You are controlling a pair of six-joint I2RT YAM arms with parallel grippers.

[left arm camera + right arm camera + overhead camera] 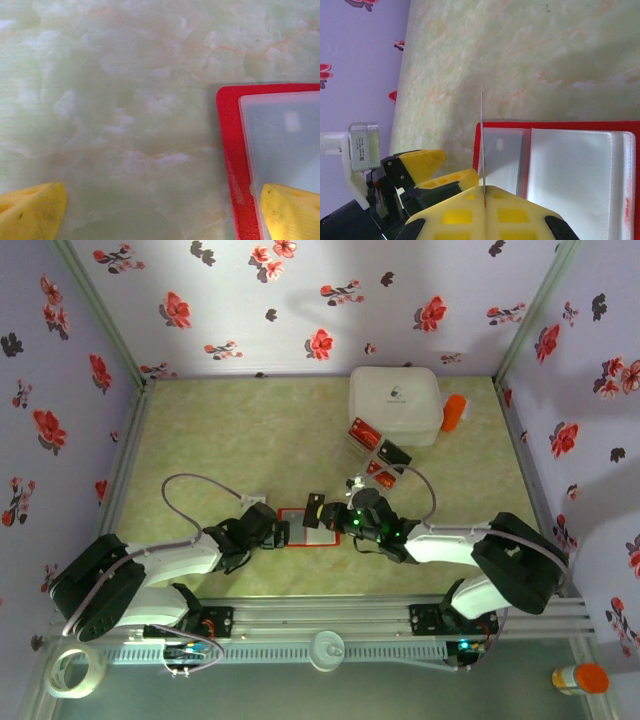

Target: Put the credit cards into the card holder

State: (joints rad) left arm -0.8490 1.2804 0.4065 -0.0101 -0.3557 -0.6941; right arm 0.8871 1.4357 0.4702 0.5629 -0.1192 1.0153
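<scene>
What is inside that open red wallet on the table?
Pale see-through pockets in the card holder, seemingly empty. The right gripper holds a card edge-on before it, covering part of the wallet's far edge.

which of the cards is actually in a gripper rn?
The card clamped edge-on in the right gripper, held over the open card holder. The other cards lie beside the white box, none gripped.

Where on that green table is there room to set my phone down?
Widest bare patch of table: far left, between the left wall and the white box. Crowded: the middle, with the left end effector and right end effector at the red wallet, and the card tray before the box.
</scene>
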